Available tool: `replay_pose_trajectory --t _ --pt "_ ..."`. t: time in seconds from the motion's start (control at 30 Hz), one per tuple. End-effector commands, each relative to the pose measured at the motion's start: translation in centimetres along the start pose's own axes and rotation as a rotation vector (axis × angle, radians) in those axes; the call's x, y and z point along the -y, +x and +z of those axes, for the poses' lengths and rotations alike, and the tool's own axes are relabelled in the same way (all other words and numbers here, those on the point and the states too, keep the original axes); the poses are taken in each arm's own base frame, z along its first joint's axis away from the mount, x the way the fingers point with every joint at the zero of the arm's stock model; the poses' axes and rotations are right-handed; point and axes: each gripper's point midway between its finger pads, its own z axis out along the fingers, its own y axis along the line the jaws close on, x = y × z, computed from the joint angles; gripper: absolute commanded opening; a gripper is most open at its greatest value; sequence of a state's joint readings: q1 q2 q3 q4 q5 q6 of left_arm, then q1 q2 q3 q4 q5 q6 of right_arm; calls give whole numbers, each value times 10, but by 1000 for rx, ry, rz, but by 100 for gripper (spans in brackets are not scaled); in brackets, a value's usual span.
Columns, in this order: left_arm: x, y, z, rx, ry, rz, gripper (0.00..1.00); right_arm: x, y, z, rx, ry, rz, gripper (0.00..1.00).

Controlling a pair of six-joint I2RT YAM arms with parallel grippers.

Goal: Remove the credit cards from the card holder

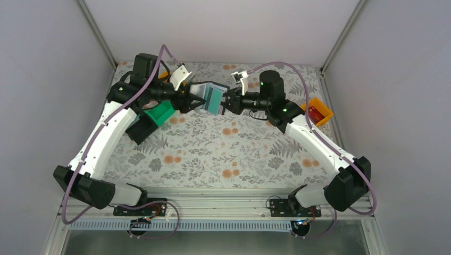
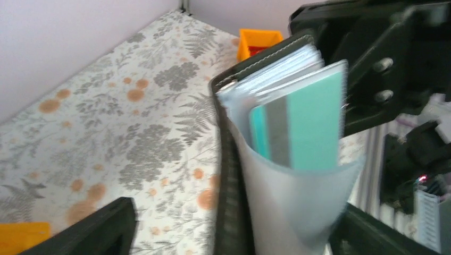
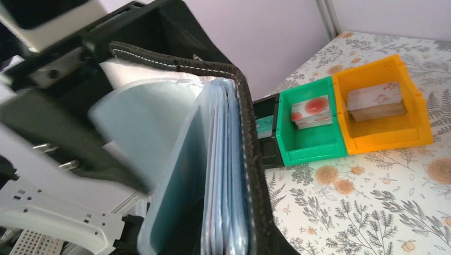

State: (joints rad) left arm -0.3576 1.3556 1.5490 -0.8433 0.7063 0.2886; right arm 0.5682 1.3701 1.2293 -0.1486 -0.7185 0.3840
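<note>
1. The right pincer (image 1: 227, 102) is clamping the card holder (image 1: 205, 91), holding it above the worktop (image 1: 213, 154) near the far edge's middle.
2. The left pincer (image 1: 187, 102) is flanking its other end, its jaws apart.
3. A teal card (image 2: 306, 119) is showing inside.

Left hand (image 1: 187, 102), right hand (image 1: 227, 103), raised, one clamped, facing

One holder (image 1: 210, 98), one teal card (image 2: 311, 125) showing, two orange trays (image 1: 318, 111) (image 3: 380, 114), one green tray (image 1: 158, 113), one black tray (image 1: 139, 129), two grippers (image 1: 187, 101) (image 1: 226, 102).
</note>
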Motion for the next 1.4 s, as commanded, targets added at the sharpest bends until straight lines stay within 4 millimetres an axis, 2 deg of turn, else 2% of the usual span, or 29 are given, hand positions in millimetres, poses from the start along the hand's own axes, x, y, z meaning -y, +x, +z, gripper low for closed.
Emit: replay_pose_trajectory --t 0.0,0.17,0.27,0.33,0.5,0.57,0.63,0.7,0.8,0.97,1.0,1.1,1.17,1.27,1.3,1.33,1.37 --pt "-17 -2 -3 -9 -71 3 74 -25 -6 -5 14 -102 -82 4" --pt "-6 -1 -10 6 -33 27 36 -26 2 -10 -2 -125 -101 4" --pt "3 0 -16 16 -9 44 5 -31 4 -16 -2 -154 -130 5" --pt "9 2 -20 21 5 55 3 -32 5 -20 -2 -157 -150 14" --pt "16 2 -32 45 12 72 2 -11 11 -33 6 -65 -158 64" --pt "18 2 -35 51 12 76 2 -5 18 -41 12 -58 -172 76" --pt "21 2 -38 56 18 77 2 -10 22 -49 32 -73 -218 83" --pt "20 3 -38 56 12 70 2 -17 22 -54 56 -87 -253 98" --pt "20 2 -37 58 18 64 2 -15 14 -52 104 -51 -255 99" --pt "31 1 -39 71 71 78 2 -25 10 -34 126 -107 -284 99" --pt "32 1 -40 73 71 81 2 -44 8 -25 122 -183 -324 99" --pt "32 2 -40 72 69 81 3 -61 10 -16 112 -232 -368 95" --pt "32 3 -40 70 71 80 2 -63 8 -15 122 -231 -365 80" --pt "35 3 -41 73 83 85 2 -57 3 -13 134 -193 -340 26" --pt "36 3 -42 75 82 87 2 -53 4 -11 128 -180 -329 13" --pt "36 2 -42 75 81 90 2 -49 5 -10 123 -165 -320 5" --pt "35 3 -43 75 73 90 2 -46 7 -9 117 -156 -313 4"
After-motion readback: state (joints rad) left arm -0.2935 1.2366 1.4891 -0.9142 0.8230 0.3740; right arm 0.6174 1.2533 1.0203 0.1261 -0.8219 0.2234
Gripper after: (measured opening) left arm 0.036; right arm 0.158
